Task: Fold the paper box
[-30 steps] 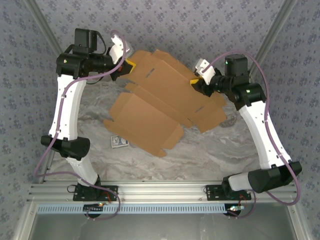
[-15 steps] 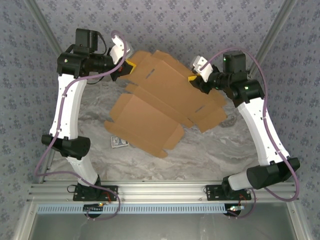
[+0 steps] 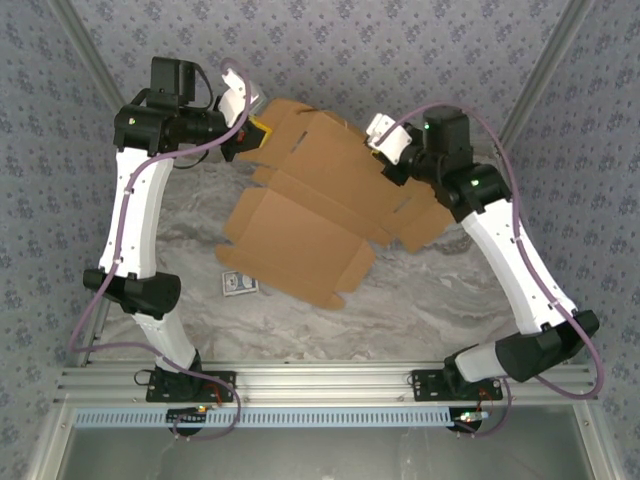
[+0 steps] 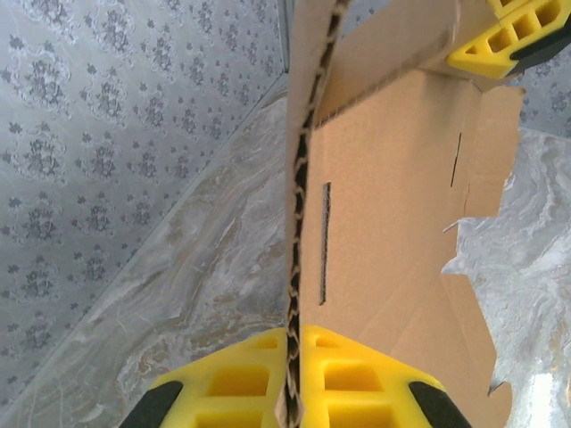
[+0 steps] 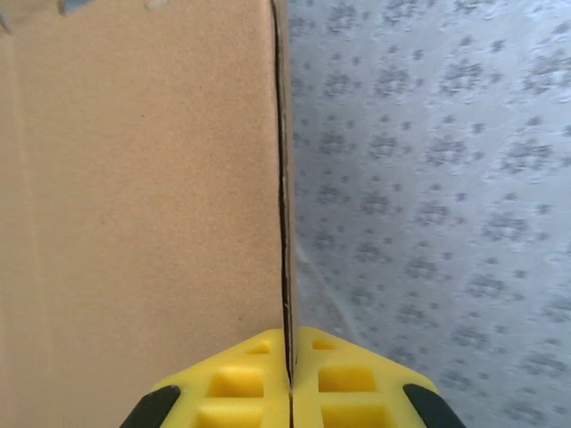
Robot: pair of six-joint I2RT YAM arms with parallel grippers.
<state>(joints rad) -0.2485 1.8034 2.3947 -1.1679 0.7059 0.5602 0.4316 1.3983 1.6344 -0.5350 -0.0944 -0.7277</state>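
Note:
The paper box (image 3: pixel 310 205) is a flat brown die-cut cardboard sheet with flaps, lying across the back middle of the marble table and lifted at its far end. My left gripper (image 3: pixel 258 133) is shut on its far-left flap; in the left wrist view the corrugated edge (image 4: pixel 299 223) runs straight into the closed yellow fingers (image 4: pixel 352 379). My right gripper (image 3: pixel 385 158) is shut on the sheet's far-right flap. In the right wrist view the cardboard (image 5: pixel 134 196) stands on edge, pinched in my right gripper (image 5: pixel 290 349).
A small blue-and-white card packet (image 3: pixel 237 285) lies on the table just left of the sheet's near corner. Patterned walls (image 3: pixel 400 50) close in behind and at both sides. An aluminium rail (image 3: pixel 320 382) runs along the near edge.
My right gripper has swung left and back onto the sheet's right flap and closed on it. The sheet's near part shifted slightly right. The left arm has held still.

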